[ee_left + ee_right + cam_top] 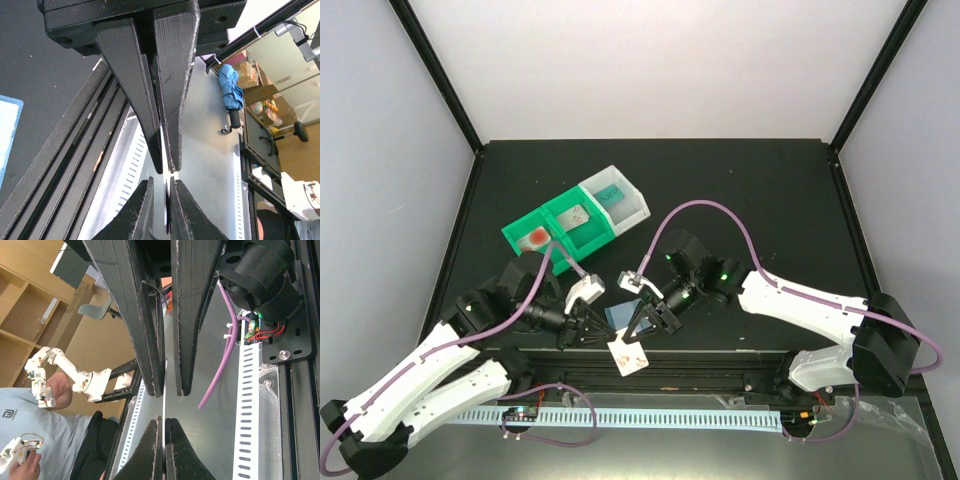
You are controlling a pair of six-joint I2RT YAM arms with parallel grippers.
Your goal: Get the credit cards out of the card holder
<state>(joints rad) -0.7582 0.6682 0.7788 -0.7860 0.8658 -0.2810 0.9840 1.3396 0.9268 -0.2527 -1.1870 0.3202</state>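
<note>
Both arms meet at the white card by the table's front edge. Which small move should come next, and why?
Probably the right gripper should open slightly and let go. Both wrist views show a thin edge pinched between closed fingers, so the left gripper seems to hold the white card too, and the green tray stands upright.

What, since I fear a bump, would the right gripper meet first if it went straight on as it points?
Probably nothing close: the right gripper, shut on a credit card, aims at the grey surface beside the slotted duct. Depth is unclear.
</note>
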